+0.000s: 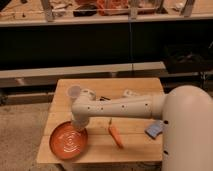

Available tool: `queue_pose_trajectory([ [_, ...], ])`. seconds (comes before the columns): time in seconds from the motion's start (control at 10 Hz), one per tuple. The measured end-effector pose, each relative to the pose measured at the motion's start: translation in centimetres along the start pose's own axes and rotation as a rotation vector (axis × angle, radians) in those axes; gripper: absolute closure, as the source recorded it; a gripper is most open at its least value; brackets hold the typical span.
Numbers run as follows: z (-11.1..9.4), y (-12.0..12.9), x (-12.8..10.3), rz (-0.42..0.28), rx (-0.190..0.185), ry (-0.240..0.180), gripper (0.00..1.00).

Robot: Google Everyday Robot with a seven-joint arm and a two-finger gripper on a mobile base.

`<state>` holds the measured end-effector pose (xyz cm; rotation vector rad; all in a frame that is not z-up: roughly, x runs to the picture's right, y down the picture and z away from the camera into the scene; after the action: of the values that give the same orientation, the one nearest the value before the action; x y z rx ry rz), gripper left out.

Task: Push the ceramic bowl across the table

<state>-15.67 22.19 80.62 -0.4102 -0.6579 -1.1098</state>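
Watching the gripper (78,123) hang over the far rim of the round orange-red ceramic bowl (66,142).
I see that bowl at the front-left corner of the pale wooden table (102,148); I can't make out whether the gripper is parted or closed. 1 orange carrot (116,136) lies just right of the bowl.
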Motion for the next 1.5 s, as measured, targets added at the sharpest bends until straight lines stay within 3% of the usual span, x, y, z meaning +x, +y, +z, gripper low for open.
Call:
queue_pose_trajectory([
  [1.5,-0.8,0.6,3.1,0.03,0.005,-0.059,1.0],
])
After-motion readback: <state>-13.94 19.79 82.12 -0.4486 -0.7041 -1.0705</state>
